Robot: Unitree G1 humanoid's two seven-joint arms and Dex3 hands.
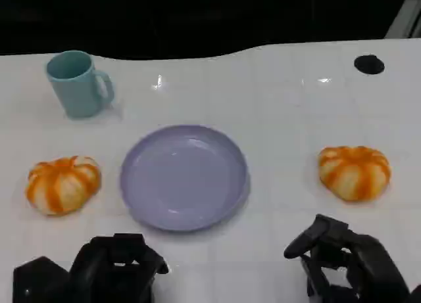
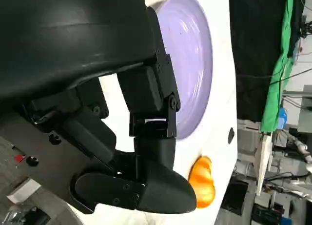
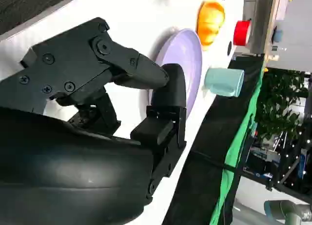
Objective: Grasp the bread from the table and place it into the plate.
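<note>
A round lavender plate [image 1: 184, 177] sits empty at the centre of the white desk [image 1: 276, 106]. One orange-and-white striped bread roll [image 1: 63, 183] lies just left of it; a second striped roll [image 1: 354, 171] lies well apart to its right. A pale teal mug [image 1: 77, 83] stands at the far left. The left hand [image 1: 115, 267] and right hand [image 1: 339, 254] rest at the near edge, fingers [image 2: 161, 181] loosely curled and holding nothing.

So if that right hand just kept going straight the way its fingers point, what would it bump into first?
Probably the orange-striped bread just ahead of the right hand. In the right wrist view the fingers seem aimed nearer the purple plate, so depth leaves this uncertain.
</note>
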